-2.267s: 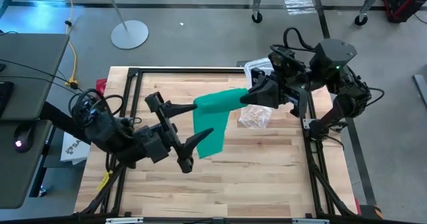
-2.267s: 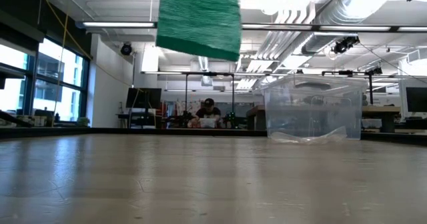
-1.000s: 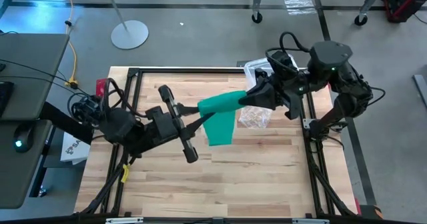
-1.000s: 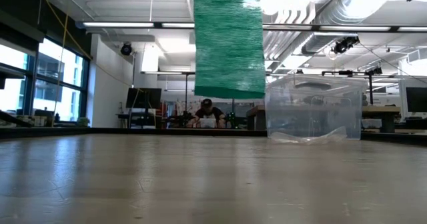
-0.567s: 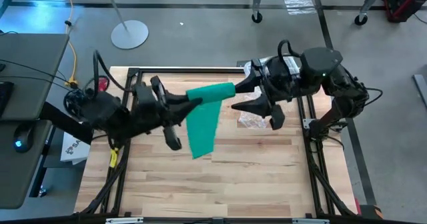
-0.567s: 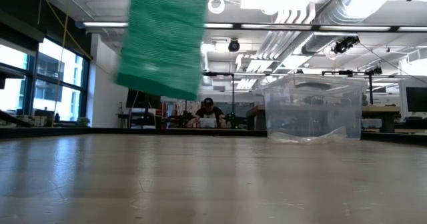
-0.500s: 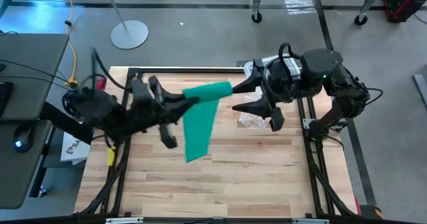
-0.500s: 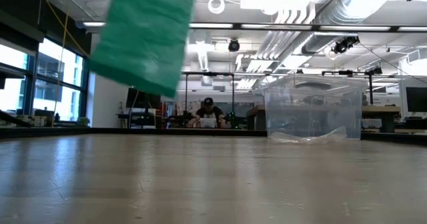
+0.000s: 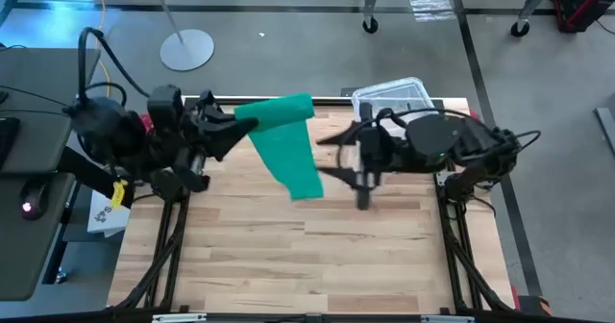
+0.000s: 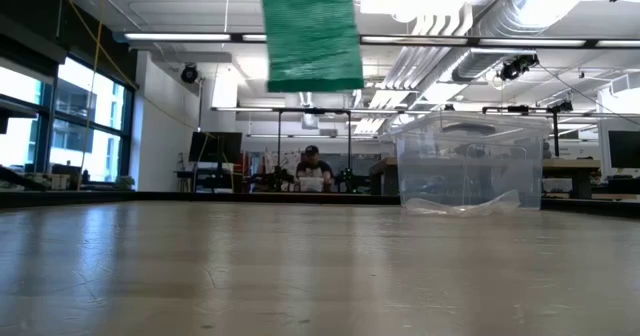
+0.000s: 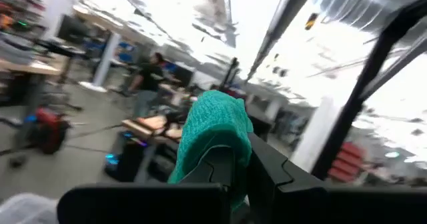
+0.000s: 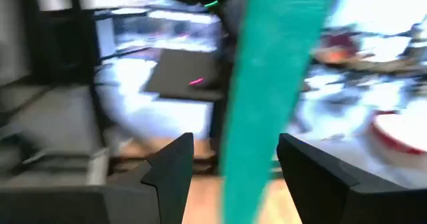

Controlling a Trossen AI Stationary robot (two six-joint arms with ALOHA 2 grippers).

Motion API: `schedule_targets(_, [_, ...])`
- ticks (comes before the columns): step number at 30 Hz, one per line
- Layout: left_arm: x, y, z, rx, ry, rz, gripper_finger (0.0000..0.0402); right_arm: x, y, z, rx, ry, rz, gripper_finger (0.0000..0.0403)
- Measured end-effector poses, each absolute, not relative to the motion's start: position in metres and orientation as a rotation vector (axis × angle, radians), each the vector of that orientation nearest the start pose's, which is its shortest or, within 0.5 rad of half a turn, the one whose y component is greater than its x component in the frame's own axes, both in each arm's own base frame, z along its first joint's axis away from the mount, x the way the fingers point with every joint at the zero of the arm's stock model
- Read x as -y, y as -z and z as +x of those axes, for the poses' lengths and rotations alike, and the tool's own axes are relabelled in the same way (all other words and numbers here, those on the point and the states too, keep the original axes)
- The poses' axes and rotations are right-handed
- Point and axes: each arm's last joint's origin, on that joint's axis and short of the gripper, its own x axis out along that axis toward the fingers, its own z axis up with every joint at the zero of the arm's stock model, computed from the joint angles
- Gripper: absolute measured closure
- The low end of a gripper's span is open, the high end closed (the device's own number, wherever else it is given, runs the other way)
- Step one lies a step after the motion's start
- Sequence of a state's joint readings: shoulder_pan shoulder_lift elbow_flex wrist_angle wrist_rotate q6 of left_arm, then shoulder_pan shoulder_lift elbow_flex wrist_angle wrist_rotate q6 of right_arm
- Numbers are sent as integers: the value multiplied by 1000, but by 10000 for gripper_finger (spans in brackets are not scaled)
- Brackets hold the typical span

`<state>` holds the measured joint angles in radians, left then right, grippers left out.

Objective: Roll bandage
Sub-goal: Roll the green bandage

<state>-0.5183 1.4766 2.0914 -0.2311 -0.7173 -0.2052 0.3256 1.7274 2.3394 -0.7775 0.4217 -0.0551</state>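
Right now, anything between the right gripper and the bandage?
Nothing visible. The right gripper is open, with the hanging bandage just ahead of its fingers. The left gripper holds the top end, clear of that gap.

A wooden table (image 9: 288, 256) carries a clear plastic box (image 9: 389, 96) at its far right corner. A white floor lamp base (image 9: 186, 49) stands beyond the table's far left corner.

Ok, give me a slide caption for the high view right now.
Left gripper shut on long green fabric bandage, dangling above wooden table; right gripper open beside it.
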Motion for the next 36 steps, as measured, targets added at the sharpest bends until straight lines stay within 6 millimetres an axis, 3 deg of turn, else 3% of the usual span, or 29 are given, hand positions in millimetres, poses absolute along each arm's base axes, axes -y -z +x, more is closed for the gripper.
schedule_targets(3, [106,-587,227,321,-104,-450,390,-91,-539,318,-105,180,-152,192])
schedule_targets(10, [109,-586,232,313,-23,-521,387,-93,-549,333,45,198,-276,210])
schedule_targets(18, [116,-575,240,213,70,-665,386,-94,-554,330,51,221,-503,390])
schedule_targets(27, [129,-552,255,-2,173,-823,385,-91,-577,318,150,423,-711,400])
schedule_targets(36, [128,-541,256,-88,75,-829,385,-111,-596,283,240,375,-733,401])
